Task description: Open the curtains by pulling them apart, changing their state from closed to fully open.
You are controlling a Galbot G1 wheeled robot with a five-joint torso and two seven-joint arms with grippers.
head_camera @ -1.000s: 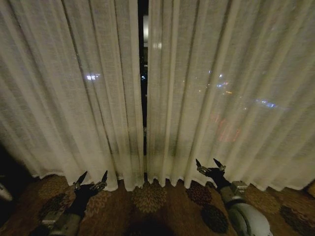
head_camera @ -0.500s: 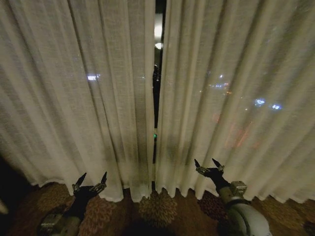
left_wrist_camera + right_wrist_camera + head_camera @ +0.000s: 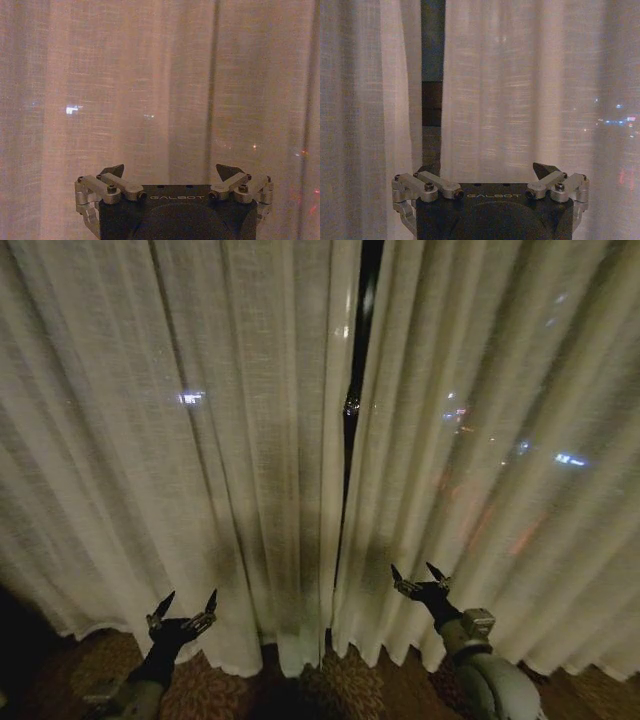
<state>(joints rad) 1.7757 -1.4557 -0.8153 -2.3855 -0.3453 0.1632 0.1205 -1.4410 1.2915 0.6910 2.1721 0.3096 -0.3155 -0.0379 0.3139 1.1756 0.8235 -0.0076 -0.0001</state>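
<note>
1. Low in the frame, left of centre in the head view, the left claw (image 3: 184,608) points up at the hem of the left curtain (image 3: 200,440) with its two tips spread wide and nothing between them; whether the tips brush the cloth cannot be told.
2. At lower right, the right claw (image 3: 419,580) is likewise spread and empty, its tips standing before the lower folds of the right curtain (image 3: 500,440), just beside that panel's inner edge.
3. Both wrist views agree: each claw's fingers (image 3: 111,170) are apart with only pleated cloth ahead, and the right wrist view looks past its fingers (image 3: 544,170) at the dark gap (image 3: 432,60) close in front.
4. Compared with a second ago, the whole head view has shifted: the gap (image 3: 358,390) now sits right of centre where it was near the middle, the cloth looks nearer, and less of the patterned carpet (image 3: 350,695) shows at the bottom. That reads as the robot closing in, not the curtains moving.
5. For the task, nothing is parted: the two panels hang closed but for the narrow slit, and no grip is yet taken.
</note>
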